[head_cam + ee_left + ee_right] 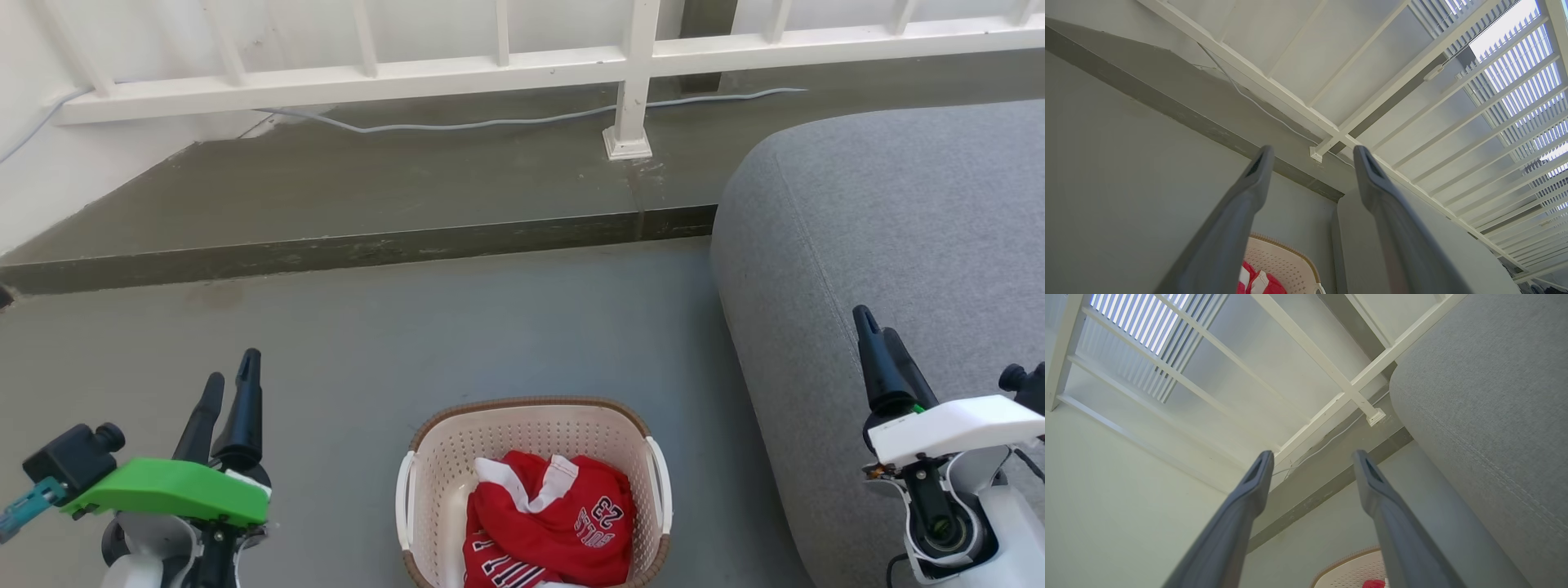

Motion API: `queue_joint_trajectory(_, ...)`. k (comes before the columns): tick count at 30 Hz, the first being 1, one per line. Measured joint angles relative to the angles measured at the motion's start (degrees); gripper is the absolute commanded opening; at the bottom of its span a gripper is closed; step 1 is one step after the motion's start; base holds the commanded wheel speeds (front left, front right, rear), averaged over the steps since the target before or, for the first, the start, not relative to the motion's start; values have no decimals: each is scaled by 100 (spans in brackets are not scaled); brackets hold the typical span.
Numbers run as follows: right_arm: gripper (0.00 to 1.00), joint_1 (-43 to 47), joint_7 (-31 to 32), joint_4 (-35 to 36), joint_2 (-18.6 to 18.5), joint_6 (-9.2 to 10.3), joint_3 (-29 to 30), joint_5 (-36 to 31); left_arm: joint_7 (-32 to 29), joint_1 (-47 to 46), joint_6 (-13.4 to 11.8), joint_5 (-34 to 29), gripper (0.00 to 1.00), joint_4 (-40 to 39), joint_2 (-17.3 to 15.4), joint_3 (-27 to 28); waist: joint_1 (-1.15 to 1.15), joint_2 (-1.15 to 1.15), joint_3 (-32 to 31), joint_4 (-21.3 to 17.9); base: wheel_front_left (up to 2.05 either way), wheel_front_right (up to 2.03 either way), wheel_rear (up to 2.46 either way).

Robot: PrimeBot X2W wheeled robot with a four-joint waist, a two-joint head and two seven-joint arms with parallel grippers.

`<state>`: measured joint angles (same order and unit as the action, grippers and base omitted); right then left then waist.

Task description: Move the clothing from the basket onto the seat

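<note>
Left gripper (233,369) is spread wide and holding nothing, same for the right gripper (873,322), both parked either side of the basket (490,441), I'd guess so either can dip in. The jerseys (555,523) sit bunched inside it, just right of the left gripper; the seat (898,229) is right by the right one, so a short carry.

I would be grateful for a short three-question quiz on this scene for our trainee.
1. True or false: the red jerseys lie on the grey seat cushion.
2. On which side of the laundry basket does the seat cushion stand, for the robot? A left; B right; C behind.
3. How do the jaws of the left gripper and right gripper stand?
Key: 1 false, they lie in the laundry basket; 2 B; 3 both open, holding nothing.
</note>
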<state>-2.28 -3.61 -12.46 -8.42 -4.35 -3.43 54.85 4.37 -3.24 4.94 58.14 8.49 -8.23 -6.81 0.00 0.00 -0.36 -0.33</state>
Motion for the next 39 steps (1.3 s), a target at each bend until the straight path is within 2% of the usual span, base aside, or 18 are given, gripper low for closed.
queue_joint_trajectory(11, 100, -16, -201, 1, -107, 198, -330, -984, 185, 1, -226, -983, 100, -54, -34, -286, 0, 0, -11, -36, 0, 0, 0)
queue_joint_trajectory(15, 100, -16, -301, -12, -145, 207, -442, -1311, 277, 2, -307, -1304, 100, -56, -59, -368, 0, 0, -13, -50, 0, 0, 0)
queue_joint_trajectory(18, 100, -16, -372, -27, -172, 296, -512, -1539, 331, 4, -346, -1490, 100, -55, -73, -445, 0, 0, -14, -59, 0, 0, 0)
queue_joint_trajectory(39, 100, -20, -798, -90, -281, 497, -938, -3126, 740, 35, -705, -3055, 100, 29, -151, -789, 0, 0, -15, -93, 0, 0, 0)
